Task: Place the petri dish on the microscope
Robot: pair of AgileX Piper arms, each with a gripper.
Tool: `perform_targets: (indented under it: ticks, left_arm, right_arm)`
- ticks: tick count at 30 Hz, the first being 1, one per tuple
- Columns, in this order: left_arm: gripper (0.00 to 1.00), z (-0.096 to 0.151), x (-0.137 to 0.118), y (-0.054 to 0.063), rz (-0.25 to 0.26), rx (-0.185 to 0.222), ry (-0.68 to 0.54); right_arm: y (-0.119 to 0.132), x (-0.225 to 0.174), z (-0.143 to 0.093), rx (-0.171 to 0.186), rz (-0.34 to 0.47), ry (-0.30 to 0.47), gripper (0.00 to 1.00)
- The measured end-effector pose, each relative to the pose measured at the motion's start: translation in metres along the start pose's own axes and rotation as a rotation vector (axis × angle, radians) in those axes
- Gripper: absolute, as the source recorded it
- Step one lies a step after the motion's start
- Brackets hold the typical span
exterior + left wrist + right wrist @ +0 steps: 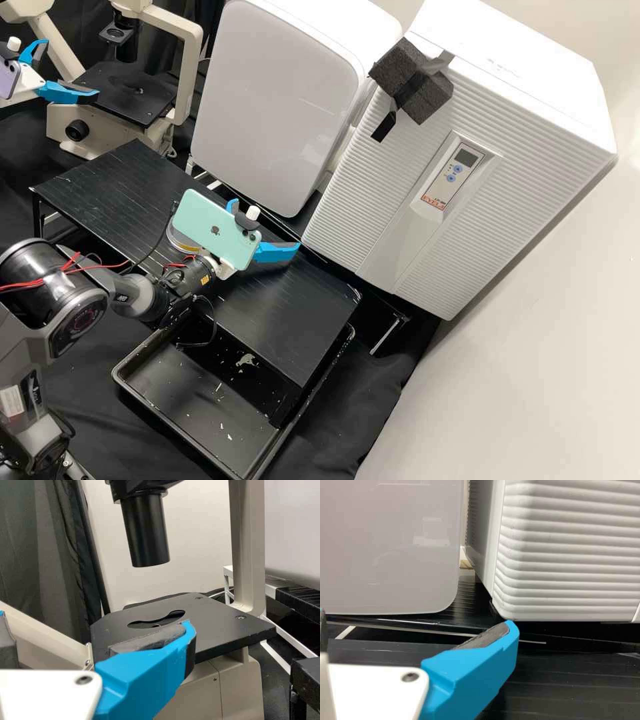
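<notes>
Placing not done: petri dish (pixel 180 241) looks to be on the black platform (pixel 287 320), partly behind the phone (pixel 215 230). Right gripper (pixel 267 224) near it, left gripper (pixel 73 67) by the microscope (pixel 127 93), both spread, nothing held. Pick, transfer, set-down left.

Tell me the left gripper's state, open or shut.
Open: in the high view, the left gripper has its two blue fingers well apart near the microscope.
</notes>
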Motion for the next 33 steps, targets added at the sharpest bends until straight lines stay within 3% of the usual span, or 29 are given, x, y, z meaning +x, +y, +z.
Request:
perform_targets:
  ticks: [11, 13, 17, 26, 33]
  left_arm:
    - [1.0, 0.001, 0.0, 0.0, 0.0, 0.006, -0.012]
    - [1.0, 0.004, 0.0, 0.0, 0.003, -0.017, -0.044]
    - [1.0, 0.019, -0.005, -0.001, 0.019, -0.04, -0.192]
    - [1.0, 0.081, -0.021, -0.008, -0.029, -0.014, -0.561]
    - [1.0, 0.121, -0.018, -0.005, -0.028, -0.015, -0.733]
  right_arm:
    - [0.0, 0.0, 0.0, 0.0, 0.0, 0.0, 1.0]
    - [0.0, 0.0, 0.0, 0.0, 0.0, 0.0, 1.0]
    - [0.0, 0.0, 0.0, 0.0, 0.0, 0.0, 1.0]
    - [0.0, 0.0, 0.0, 0.0, 0.0, 0.0, 1.0]
    - [0.0, 0.0, 0.0, 0.0, 0.0, 0.0, 1.0]
